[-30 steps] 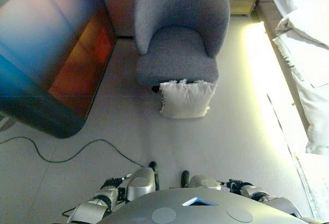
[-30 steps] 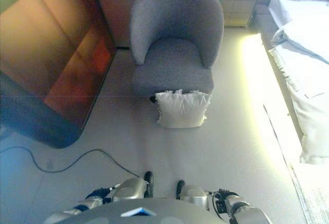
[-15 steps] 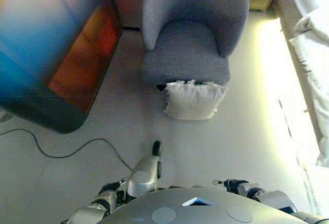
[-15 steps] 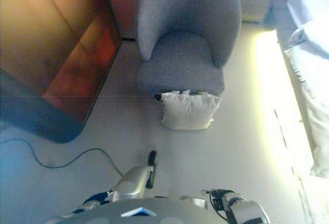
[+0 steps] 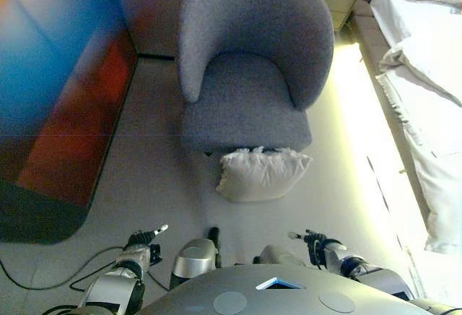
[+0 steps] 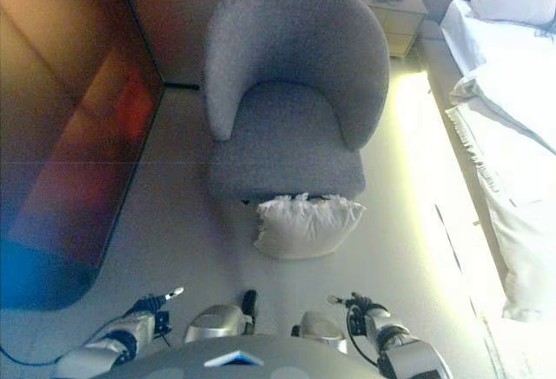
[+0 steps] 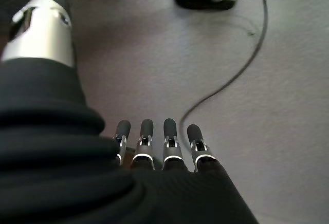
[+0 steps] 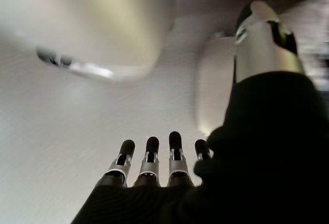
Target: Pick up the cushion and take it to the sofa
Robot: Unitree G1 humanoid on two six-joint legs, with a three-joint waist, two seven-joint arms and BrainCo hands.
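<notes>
Both head cameras look steeply down from above, sharing the grey armchair [image 5: 249, 76], the white cushion [image 5: 260, 173] against its front and the bed [image 6: 512, 136] on the right. Each wrist camera sits very close behind its own fingers, the left one facing bare floor [image 7: 288, 131].

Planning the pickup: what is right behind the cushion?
The grey armchair; the white cushion leans on its front edge, on the floor. One dark chair foot shows; the rest is hidden.
</notes>
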